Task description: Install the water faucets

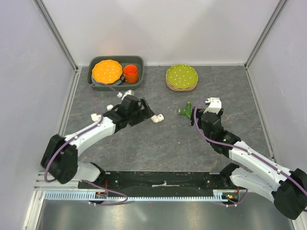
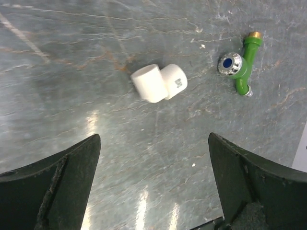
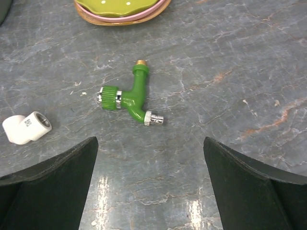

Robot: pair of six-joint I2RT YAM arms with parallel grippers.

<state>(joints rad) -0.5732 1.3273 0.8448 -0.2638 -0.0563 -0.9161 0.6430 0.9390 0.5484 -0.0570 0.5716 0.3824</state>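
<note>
A green T-shaped faucet (image 1: pixel 185 110) lies on the grey table, with a brass thread end and a chrome nozzle; it shows in the right wrist view (image 3: pixel 130 97) and the left wrist view (image 2: pixel 241 63). A white plastic elbow piece (image 1: pixel 157 118) lies left of it, seen in the left wrist view (image 2: pixel 159 83) and the right wrist view (image 3: pixel 27 128). My left gripper (image 1: pixel 149 113) is open and empty, just left of the white piece. My right gripper (image 1: pixel 201 109) is open and empty, just right of the green faucet.
A dark green bin (image 1: pixel 140 61) at the back left holds an orange plate (image 1: pixel 107 70) and an orange cup (image 1: pixel 130 73). A green plate on a stack (image 1: pixel 182 76) stands at the back right. White walls enclose the table.
</note>
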